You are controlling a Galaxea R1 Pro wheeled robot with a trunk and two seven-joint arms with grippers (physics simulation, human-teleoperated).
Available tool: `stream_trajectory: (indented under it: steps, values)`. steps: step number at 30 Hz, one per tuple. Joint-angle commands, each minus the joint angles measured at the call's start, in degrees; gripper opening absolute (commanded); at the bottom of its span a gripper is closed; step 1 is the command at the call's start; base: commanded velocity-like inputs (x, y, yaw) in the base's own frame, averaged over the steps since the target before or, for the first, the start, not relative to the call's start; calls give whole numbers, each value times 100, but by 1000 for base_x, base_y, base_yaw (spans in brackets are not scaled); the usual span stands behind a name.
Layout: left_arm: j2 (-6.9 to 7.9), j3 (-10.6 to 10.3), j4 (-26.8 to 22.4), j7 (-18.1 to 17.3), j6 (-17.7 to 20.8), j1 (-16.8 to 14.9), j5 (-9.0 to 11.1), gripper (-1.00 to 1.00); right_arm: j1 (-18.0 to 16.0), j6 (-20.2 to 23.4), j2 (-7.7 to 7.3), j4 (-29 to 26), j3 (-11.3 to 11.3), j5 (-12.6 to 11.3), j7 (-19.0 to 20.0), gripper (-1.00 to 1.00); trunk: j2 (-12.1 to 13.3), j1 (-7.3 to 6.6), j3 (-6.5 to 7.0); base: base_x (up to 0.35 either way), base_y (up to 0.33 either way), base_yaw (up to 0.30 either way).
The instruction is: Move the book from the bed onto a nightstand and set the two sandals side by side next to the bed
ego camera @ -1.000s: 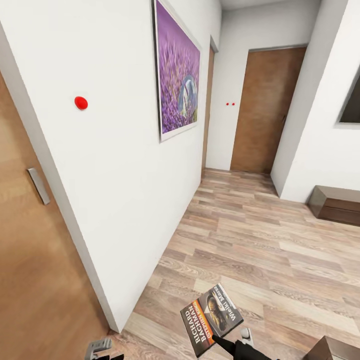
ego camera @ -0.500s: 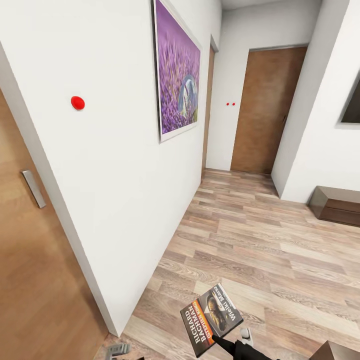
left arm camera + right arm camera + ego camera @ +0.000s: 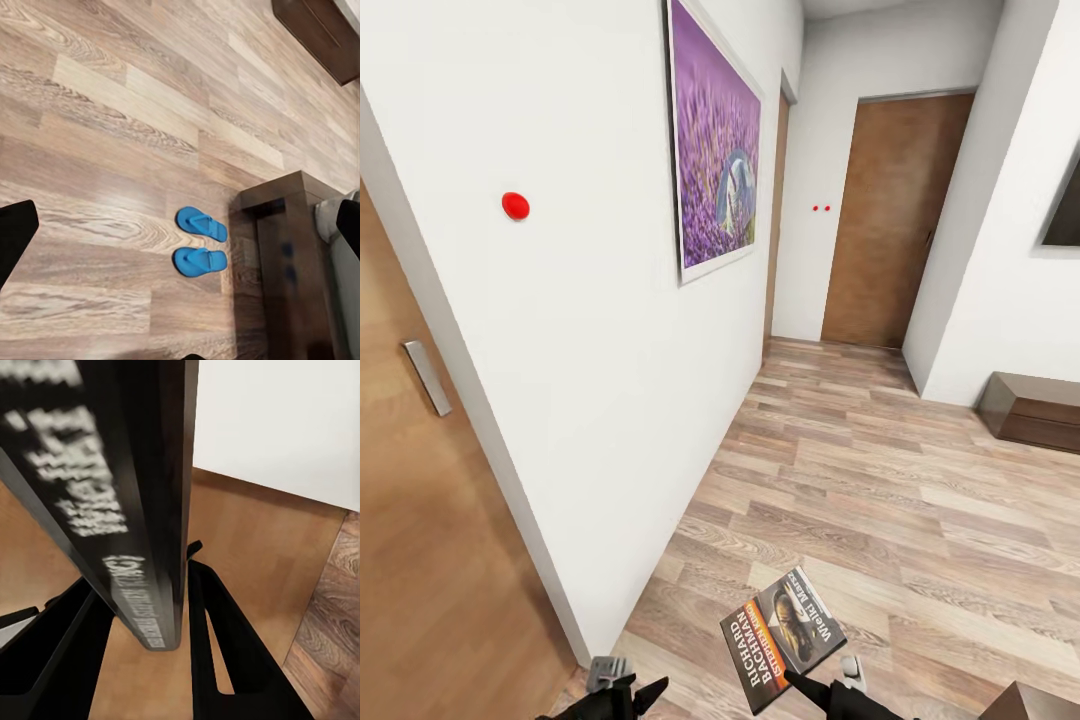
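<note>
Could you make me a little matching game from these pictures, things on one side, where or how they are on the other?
Things:
1. book
2. sandals
3. picture
4. red dot

States:
A. side by side on the wood floor
B. small, on the white wall by the near door
C. clamped in the right end effector
D. purple, hanging on the wall

Pairs: 1-C, 2-A, 3-D, 4-B
</note>
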Motion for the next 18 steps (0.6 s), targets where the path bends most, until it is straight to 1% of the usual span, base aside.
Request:
stream_trajectory:
  steps: [1, 4, 9, 15, 18]
  values:
    - [3, -35, 3, -9, -33, -4, 30, 100, -3, 60, -1, -1, -47, 27, 21, -100, -4, 0, -6, 19, 0, 0]
    - [4, -36, -1, -2, -36, -4, 25, 100, -3, 60, 1, -1, -47, 27, 21, -100, -4, 0, -6, 131, 0, 0]
    - [5, -37, 5, -6, -43, -4, 29, 100, -3, 60, 1, -1, -49, 27, 21, -100, -4, 0, -6, 250, -7, 0]
    - [5, -37, 7, -8, -45, -4, 30, 100, -3, 60, -2, -1, -48, 27, 21, -100, -4, 0, -6, 63, -5, 0]
    - [9, -37, 7, -11, -45, -4, 30, 100, -3, 60, -2, -1, -49, 27, 21, -100, -4, 0, -6, 162, -1, 0]
